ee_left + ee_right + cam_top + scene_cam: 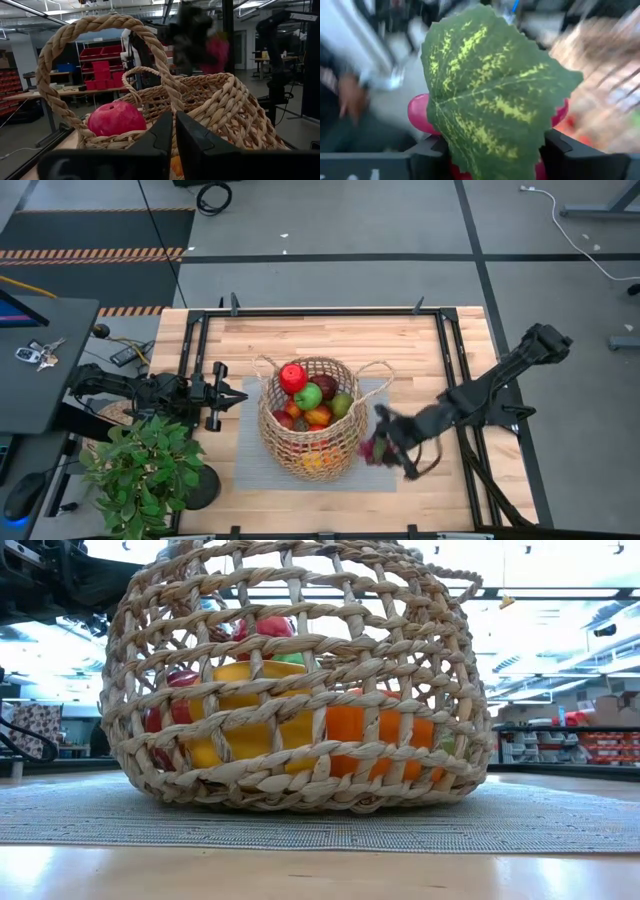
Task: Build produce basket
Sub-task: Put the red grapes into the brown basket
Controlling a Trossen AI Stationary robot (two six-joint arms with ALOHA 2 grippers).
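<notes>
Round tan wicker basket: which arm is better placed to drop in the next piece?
Right. The right gripper already holds the magenta grape bunch with a green leaf, beside the round tan wicker basket. The left gripper waits by the basket's other side, holding nothing.

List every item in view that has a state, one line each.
basket: upright on the grey mat, partly filled with fruit
red apple: on top of the pile
grape bunch: clamped in the right gripper, outside the basket
right gripper: shut on the grapes, beside the basket
left gripper: shut, empty, near the basket handle
</notes>
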